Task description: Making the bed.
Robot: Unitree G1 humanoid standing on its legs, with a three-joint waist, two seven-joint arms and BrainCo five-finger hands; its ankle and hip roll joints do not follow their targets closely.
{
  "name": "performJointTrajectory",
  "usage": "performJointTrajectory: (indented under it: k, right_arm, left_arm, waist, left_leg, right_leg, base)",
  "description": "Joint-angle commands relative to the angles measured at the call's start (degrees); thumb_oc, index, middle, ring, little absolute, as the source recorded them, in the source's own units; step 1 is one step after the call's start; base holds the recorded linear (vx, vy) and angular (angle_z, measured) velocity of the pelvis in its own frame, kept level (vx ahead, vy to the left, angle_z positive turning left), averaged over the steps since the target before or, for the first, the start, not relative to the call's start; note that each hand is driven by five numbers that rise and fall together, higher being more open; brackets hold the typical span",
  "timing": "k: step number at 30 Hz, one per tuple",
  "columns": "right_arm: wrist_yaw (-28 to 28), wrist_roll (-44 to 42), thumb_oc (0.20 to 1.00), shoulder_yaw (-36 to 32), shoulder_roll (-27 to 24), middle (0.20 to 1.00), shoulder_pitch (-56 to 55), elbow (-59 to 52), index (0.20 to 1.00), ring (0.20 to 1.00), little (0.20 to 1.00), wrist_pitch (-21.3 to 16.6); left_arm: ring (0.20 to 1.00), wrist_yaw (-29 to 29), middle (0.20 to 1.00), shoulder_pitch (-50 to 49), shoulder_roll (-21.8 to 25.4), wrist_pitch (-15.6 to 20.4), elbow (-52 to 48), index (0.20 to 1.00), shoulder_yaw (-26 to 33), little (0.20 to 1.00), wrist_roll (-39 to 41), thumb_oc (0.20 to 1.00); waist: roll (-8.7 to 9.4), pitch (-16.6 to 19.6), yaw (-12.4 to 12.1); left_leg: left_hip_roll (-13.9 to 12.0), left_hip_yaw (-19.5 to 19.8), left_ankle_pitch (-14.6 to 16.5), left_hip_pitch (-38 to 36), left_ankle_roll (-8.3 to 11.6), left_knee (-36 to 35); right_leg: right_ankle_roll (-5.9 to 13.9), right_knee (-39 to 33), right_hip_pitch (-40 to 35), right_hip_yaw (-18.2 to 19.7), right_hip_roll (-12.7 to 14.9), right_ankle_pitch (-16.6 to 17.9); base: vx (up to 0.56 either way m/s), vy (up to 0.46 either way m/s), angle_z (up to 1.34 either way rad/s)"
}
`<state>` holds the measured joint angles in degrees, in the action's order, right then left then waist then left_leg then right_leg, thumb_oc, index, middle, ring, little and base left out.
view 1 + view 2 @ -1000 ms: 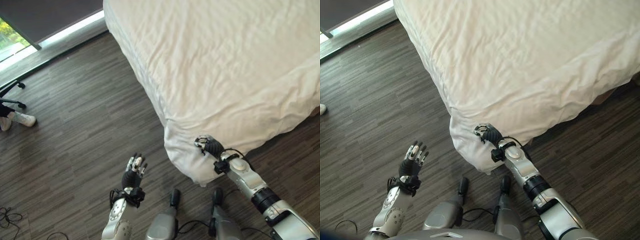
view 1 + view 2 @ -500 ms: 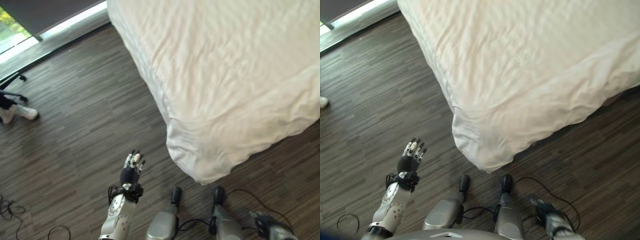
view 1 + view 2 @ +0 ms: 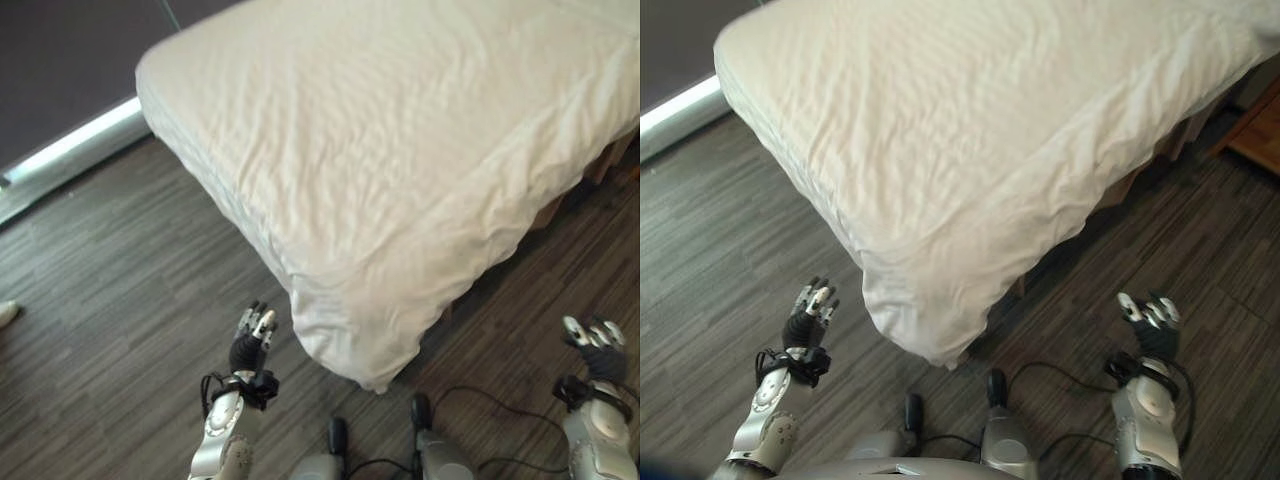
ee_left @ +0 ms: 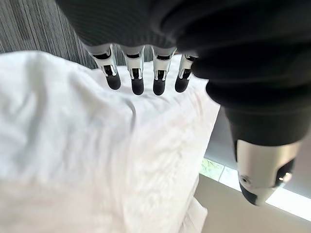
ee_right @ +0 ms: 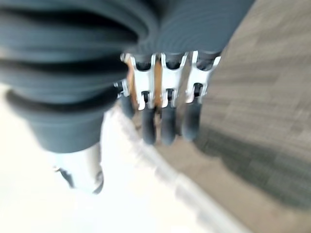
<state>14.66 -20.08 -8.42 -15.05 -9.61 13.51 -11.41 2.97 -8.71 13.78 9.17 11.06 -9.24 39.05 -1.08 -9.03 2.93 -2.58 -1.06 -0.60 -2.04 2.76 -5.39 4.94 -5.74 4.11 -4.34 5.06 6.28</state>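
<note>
Left eye view: bed (image 3: 400, 150) fills upper frame; left hand (image 3: 250, 345) and right hand (image 3: 595, 350) hang low, fingers relaxed, empty.

You've got a bed (image 3: 420, 150) under matt off-white cloth, finely creased, soft at the corner. Floor (image 3: 120, 290) is dark wood-grain plank, low sheen. Left hand (image 3: 250, 340) and right hand (image 3: 1148, 322): silver metal fingers, glossy, with matt dark tips and dark ribbed covers that look rubbery.
</note>
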Motion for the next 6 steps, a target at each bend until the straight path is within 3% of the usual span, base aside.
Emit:
performJointTrajectory:
  k: [1, 6]
  right_arm:
    - [-5.4, 6.0, 1.000, 3.5, -0.9, 1.000, -2.0, -3.1, 1.000, 1.000, 1.000, -0.4]
    - [-8.4, 8.4, 1.000, 11.3, -0.1, 1.000, -2.4, -4.5, 1.000, 1.000, 1.000, 0.6]
  left_arm:
    - [1.000, -3.0, 1.000, 1.3, 1.2, -0.2, 1.7, 1.000, -2.4, 1.000, -5.3, 1.000]
    - [1.000, -1.7, 1.000, 3.1, 1.0, 0.0, 2.5, 1.000, -5.3, 1.000, -8.2, 1.000]
  waist:
    - [1.26, 1.6, -0.1]
    - [1.34, 2.7, 0.0]
  left_leg:
    - [1.7, 2.1, 1.7, -0.8, -1.78, 1.9]
    - [1.7, 2.5, 2.2, -2.5, -1.97, 2.3]
  right_leg:
    - [3.11, 4.2, -6.0, -0.9, 2.6, -7.4]
    - [2.90, 5.4, -7.8, -1.5, 2.7, -8.5]
  base:
    - [0.01, 0.000, -0.07]
    - [0.00, -0.006, -0.02]
